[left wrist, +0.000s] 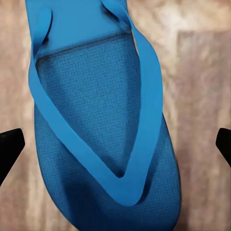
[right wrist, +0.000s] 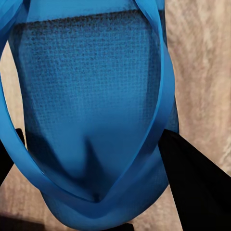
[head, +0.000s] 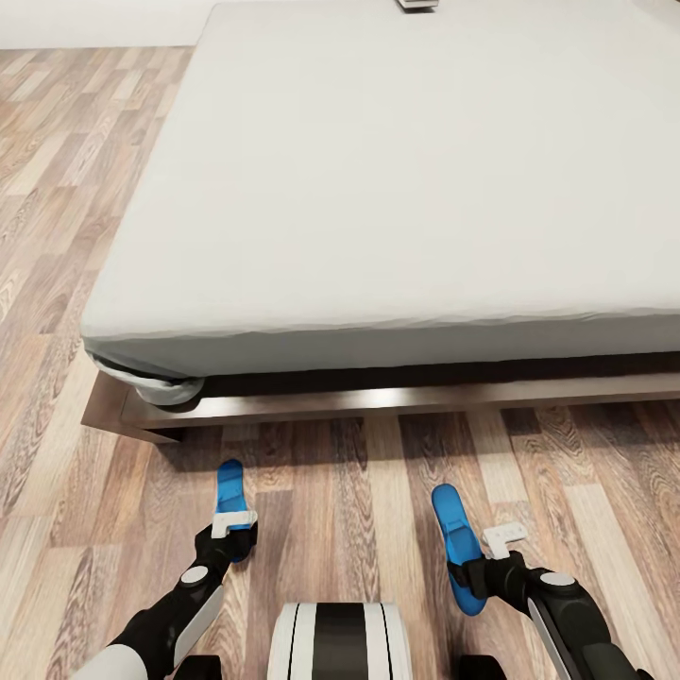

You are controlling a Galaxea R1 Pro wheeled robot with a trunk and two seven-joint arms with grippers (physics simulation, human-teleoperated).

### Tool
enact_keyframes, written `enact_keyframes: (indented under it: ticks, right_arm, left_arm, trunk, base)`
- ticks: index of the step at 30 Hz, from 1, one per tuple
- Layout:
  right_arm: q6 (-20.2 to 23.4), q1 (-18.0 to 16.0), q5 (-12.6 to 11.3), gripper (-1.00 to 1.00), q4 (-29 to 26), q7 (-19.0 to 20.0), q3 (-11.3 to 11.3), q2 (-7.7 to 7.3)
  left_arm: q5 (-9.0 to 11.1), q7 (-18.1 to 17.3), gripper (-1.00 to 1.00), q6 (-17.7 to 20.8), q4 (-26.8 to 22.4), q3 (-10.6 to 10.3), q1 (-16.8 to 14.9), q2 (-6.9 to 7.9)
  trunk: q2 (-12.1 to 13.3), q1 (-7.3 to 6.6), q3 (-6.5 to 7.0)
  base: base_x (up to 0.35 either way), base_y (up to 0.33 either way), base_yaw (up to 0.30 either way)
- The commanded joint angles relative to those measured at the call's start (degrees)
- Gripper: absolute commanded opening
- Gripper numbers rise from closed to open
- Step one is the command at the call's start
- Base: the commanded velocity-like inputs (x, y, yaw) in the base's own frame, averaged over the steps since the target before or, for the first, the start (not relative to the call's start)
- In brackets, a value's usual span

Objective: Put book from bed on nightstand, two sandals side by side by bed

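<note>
Blue sandals, two, before bed: left on plank floor (head: 359, 472), right held up off it. Left sandal (head: 230, 491) under left jaws (head: 232, 538), spread, apart from it. Right sandal (head: 459, 543) pinched by right jaws (head: 472, 576), tilted. Risk: slipping free, landing crooked, well apart from its mate.
</note>
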Motion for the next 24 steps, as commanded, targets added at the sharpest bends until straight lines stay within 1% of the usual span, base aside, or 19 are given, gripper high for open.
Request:
enact_keyframes:
  ticks: [1, 13, 24]
  right_arm:
    - [0.2, 0.0, 0.5, -1.00, -0.1, 0.4, 0.0, 0.00]
    - [0.2, 0.0, 0.4, -1.00, -0.1, 0.4, 0.0, -0.02]
    - [0.2, 0.0, 0.4, -1.00, -0.1, 0.4, 0.0, -0.02]
  left_arm:
    - [0.5, 0.4, 1.00, -0.2, 0.0, -0.5, 0.0, 0.07]
    - [0.5, 0.5, 1.00, -0.3, 0.0, -0.5, 0.0, 0.07]
    - [0.5, 0.4, 1.00, -0.1, 0.0, -0.5, 0.0, 0.07]
  trunk:
    - [0.0, -0.01, -0.03]
    - [0.0, -0.01, -0.03]
    - [0.1, -0.29, 2.41]
  base:
    - [0.000, 0.000, 0.000]
    - [0.000, 0.000, 0.000]
    - [0.000, 0.000, 0.000]
